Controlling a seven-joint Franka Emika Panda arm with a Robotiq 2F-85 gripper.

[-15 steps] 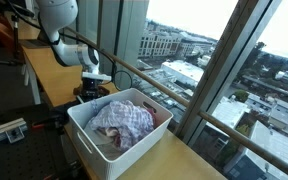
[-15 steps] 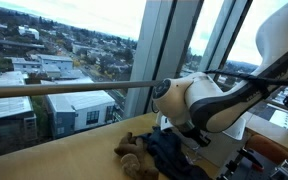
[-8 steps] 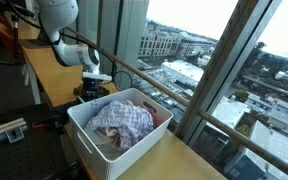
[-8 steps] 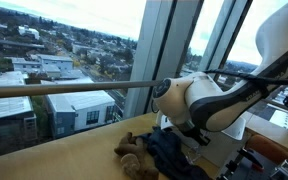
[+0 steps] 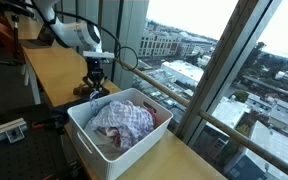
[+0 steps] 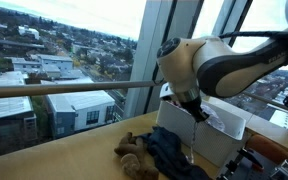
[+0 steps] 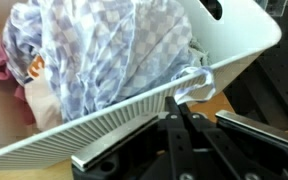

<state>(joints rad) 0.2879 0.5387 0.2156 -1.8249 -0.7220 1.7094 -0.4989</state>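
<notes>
Pinching a pale cloth strip (image 7: 192,82) at the white basket (image 7: 104,125) rim, the gripper (image 7: 182,103), jaws closed; with so little caught, it may slip free.

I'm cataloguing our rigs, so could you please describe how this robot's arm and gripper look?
The arm has rounded white links with dark joint bands. A black cable loops alongside it. The gripper is black, with slim fingers.
</notes>
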